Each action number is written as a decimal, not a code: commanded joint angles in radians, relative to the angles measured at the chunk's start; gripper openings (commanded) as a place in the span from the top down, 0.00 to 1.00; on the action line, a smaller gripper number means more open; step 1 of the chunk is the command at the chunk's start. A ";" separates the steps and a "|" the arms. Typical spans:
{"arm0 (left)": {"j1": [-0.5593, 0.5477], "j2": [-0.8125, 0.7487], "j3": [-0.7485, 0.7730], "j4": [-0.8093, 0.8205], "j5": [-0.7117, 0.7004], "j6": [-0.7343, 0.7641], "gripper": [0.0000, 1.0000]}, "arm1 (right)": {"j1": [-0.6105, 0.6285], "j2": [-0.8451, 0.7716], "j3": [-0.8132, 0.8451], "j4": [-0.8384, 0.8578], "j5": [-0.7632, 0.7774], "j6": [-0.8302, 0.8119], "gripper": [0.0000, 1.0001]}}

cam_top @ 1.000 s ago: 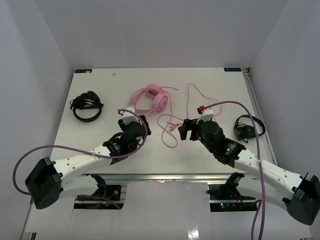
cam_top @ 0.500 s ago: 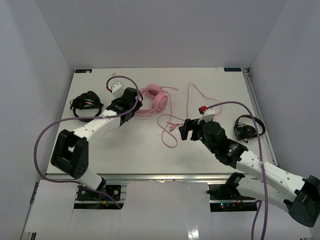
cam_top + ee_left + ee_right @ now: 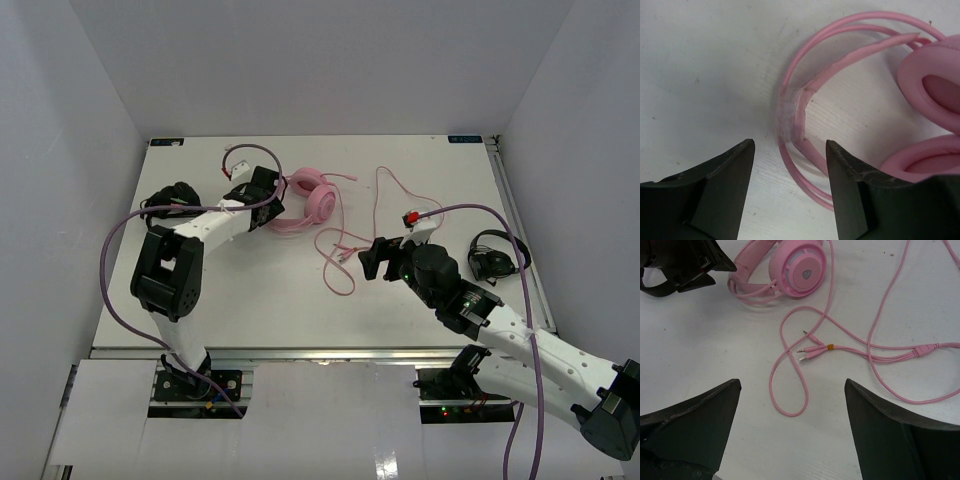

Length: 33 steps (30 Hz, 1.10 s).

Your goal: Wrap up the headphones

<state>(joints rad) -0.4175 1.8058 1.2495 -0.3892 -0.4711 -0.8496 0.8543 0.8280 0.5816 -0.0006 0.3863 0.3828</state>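
The pink headphones point(image 3: 308, 202) lie at the back middle of the table, ear cups to the right, headband point(image 3: 796, 105) to the left. Their thin pink cable point(image 3: 340, 262) trails toward the front in loose loops, with the plugs point(image 3: 812, 351) lying free. My left gripper point(image 3: 268, 188) is open and hovers right at the headband; in the left wrist view point(image 3: 789, 147) the headband lies between and just beyond its fingers, untouched. My right gripper point(image 3: 372, 260) is open and empty, above the cable loop point(image 3: 790, 390).
A black headset point(image 3: 172, 212) lies at the back left, close beside the left arm. A second black headset point(image 3: 493, 255) lies at the right edge. The cable also runs up the right middle of the table point(image 3: 380, 205).
My left arm has moved down and a little toward the back, bringing its open gripper to the pink headband. The right gripper has shifted only slightly.
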 commanded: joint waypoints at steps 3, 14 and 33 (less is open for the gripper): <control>0.075 0.048 0.078 -0.013 0.128 0.062 0.30 | 0.007 -0.006 0.018 0.021 -0.012 -0.018 0.08; 0.132 0.138 0.163 -0.029 0.293 0.131 0.35 | 0.006 0.010 0.021 0.021 -0.027 -0.019 0.08; 0.131 0.254 0.227 -0.099 0.249 0.125 0.47 | 0.006 -0.001 0.021 0.019 -0.033 -0.018 0.08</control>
<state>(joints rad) -0.2844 2.0421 1.4509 -0.4617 -0.1916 -0.7213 0.8543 0.8394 0.5816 -0.0006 0.3583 0.3809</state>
